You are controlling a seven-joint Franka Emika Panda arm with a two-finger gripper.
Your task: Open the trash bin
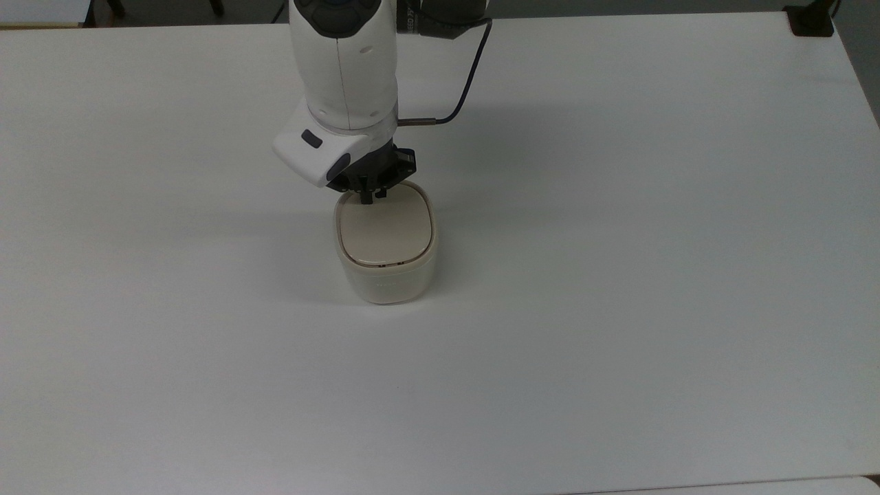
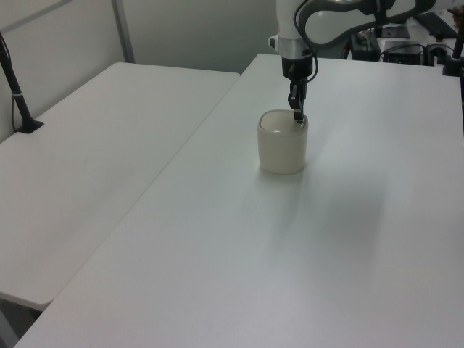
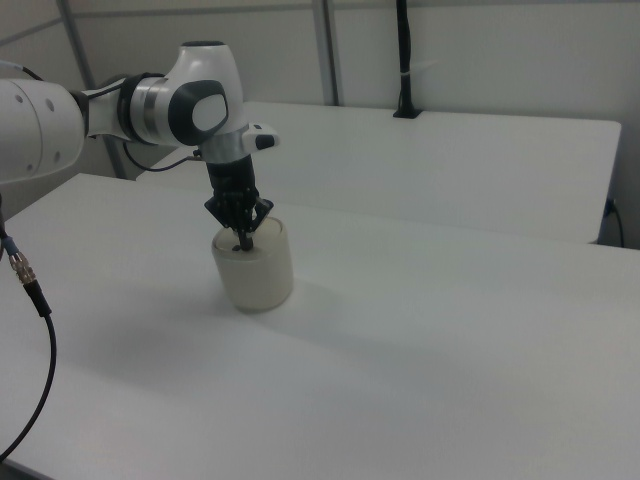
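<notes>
My gripper points straight down, its 2 fingers pinched together on nothing, tips at the far edge of the lid. The trash bin stands mid-table, directly beneath me; lid not yet up.
</notes>
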